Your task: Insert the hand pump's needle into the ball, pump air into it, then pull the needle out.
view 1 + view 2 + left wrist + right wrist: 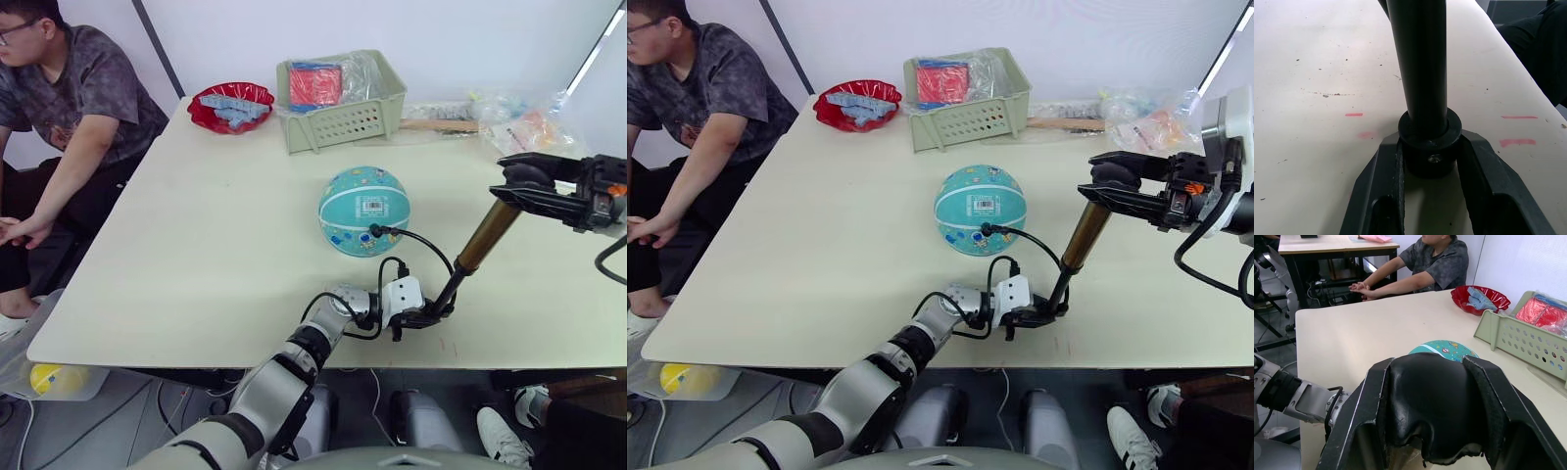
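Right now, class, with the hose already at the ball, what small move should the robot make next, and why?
Probably push the handle down with the right end effector. The hose's needle fitting sits against the ball, the left end effector clamps the hand pump's base on the table, and the gold barrel looks extended, so a pumping stroke seems due.

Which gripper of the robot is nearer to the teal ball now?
The left. The left gripper clamps the hand pump's base on the table, just in front of the ball. The right gripper holds the pump's handle, raised and farther off to the ball's right.
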Motion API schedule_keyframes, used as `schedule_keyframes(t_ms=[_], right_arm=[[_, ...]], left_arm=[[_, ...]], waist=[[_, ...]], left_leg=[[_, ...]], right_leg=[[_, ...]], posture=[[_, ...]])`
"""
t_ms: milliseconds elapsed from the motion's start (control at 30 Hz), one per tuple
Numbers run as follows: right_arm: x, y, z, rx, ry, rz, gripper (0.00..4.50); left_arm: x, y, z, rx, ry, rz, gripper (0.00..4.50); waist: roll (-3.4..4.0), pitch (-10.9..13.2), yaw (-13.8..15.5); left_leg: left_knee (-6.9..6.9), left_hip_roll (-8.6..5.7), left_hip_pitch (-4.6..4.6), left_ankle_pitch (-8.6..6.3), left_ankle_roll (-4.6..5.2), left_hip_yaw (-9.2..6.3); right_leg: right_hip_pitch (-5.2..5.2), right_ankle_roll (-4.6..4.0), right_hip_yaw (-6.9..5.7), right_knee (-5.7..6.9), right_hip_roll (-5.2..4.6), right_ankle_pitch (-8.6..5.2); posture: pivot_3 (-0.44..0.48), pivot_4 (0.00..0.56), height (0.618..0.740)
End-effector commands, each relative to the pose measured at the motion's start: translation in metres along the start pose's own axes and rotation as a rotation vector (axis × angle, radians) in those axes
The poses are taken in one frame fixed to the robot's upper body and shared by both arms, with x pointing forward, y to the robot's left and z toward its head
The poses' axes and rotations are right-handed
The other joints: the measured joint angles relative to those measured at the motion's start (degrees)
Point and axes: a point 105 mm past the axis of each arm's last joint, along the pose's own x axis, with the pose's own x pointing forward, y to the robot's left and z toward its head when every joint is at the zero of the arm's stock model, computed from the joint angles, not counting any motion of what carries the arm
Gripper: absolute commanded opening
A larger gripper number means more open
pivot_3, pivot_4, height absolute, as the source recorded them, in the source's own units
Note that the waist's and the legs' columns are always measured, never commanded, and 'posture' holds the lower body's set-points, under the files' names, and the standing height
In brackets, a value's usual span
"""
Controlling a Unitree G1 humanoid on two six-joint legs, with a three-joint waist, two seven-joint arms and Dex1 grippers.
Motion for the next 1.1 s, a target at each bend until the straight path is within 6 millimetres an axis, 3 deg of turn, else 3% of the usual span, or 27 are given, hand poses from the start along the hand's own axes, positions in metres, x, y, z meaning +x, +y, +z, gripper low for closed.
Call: schedule_keyframes(t_ms=[33,333,667,867,1000,1100], right_arm=[[-0.008,-0.002,0.011,-0.102,-0.043,-0.065,1.63],[0.001,0.013,-0.079,0.028,0.081,-0.079,1.63],[0.006,0.033,-0.147,0.056,0.177,-0.075,1.63],[0.007,0.035,-0.158,0.049,0.178,-0.084,1.63],[0.007,0.031,-0.146,0.032,0.147,-0.086,1.63],[0.006,0.022,-0.125,-0.015,0.111,-0.088,1.63]], left_arm=[[-0.004,-0.024,-0.037,-0.075,0.132,-0.07,1.09],[-0.004,-0.023,-0.037,-0.074,0.132,-0.07,1.09],[-0.005,-0.023,-0.038,-0.076,0.133,-0.068,1.09],[-0.005,-0.023,-0.037,-0.077,0.132,-0.066,1.09],[-0.005,-0.023,-0.038,-0.079,0.132,-0.066,1.09],[-0.006,-0.023,-0.038,-0.079,0.134,-0.066,1.09]], waist=[[-0.01,0.0,0.02],[-0.44,-0.34,-0.14],[-0.59,-0.53,-0.14],[-0.58,-0.58,-0.14],[-0.58,-0.58,-0.14],[-0.57,-0.57,-0.14]], left_leg=[[0.0,0.0,0.0,0.0,0.0,-0.01],[-0.01,0.06,0.2,0.0,0.0,-0.03],[-0.02,0.06,0.24,0.0,-0.01,-0.03],[-0.02,0.06,0.25,0.0,-0.01,-0.03],[-0.02,0.06,0.25,0.0,0.0,-0.04],[-0.02,0.06,0.25,0.0,-0.01,-0.04]], right_leg=[[0.0,0.0,-0.01,0.0,0.0,0.0],[0.12,0.01,-0.03,0.01,0.08,-0.01],[0.14,0.01,-0.04,0.01,0.12,-0.01],[0.15,0.0,-0.04,0.01,0.13,-0.01],[0.15,0.0,-0.05,0.01,0.13,-0.01],[0.14,0.0,-0.05,0.01,0.13,-0.01]], posture=[[0.0,0.15,0.738],[0.0,0.15,0.738],[0.0,0.15,0.738],[0.0,0.15,0.738],[0.0,0.15,0.738],[0.0,0.15,0.738]])
